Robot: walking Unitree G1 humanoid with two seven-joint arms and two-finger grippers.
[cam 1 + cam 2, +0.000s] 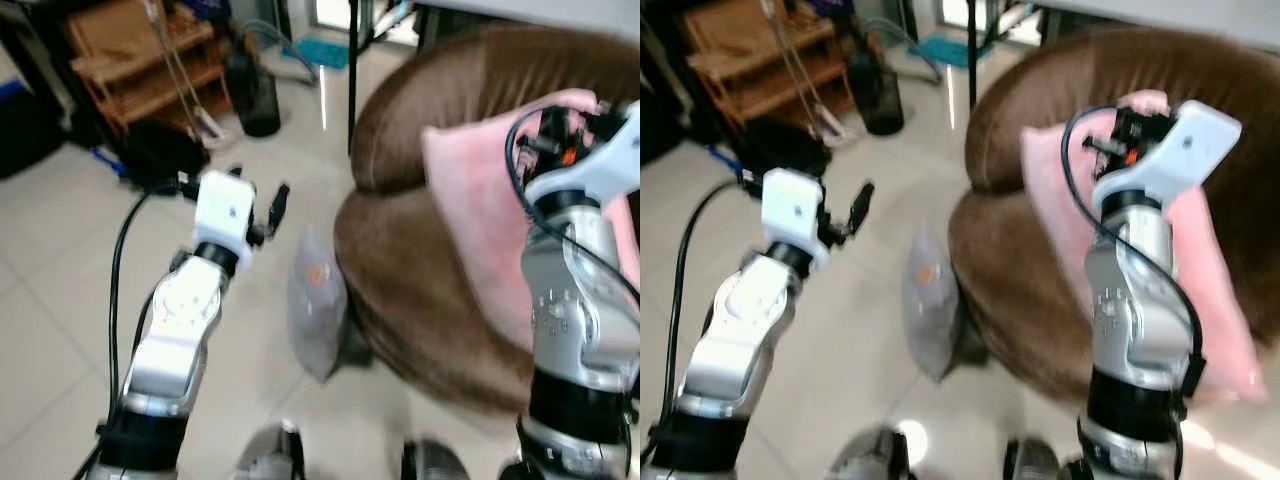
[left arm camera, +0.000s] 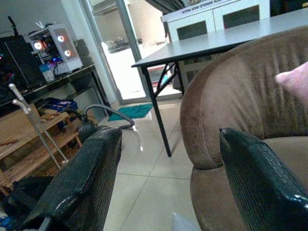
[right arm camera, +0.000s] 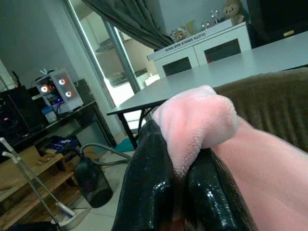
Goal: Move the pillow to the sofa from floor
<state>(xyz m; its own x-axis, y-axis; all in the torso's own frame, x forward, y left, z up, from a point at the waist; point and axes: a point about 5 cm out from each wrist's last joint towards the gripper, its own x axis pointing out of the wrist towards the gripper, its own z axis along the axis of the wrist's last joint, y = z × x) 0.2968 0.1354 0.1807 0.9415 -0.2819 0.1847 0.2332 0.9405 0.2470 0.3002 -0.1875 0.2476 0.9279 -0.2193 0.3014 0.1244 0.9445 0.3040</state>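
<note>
Tiled floor (image 1: 60, 290) ahead of you, brown sofa (image 1: 420, 290) at right. Your right gripper (image 3: 180, 180) has its fingers pressed together on a corner of the pink pillow (image 1: 1210, 290), which hangs in front of the sofa. Left gripper (image 2: 168, 183) is spread wide, hanging over the floor near a grey bag (image 1: 318, 300).

Fleecy pink pillow (image 3: 231, 139), velvety sofa (image 1: 420, 270)

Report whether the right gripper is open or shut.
Shut: the right gripper pinches a corner of the pink pillow, whose plush bulges out above the closed fingers.
</note>
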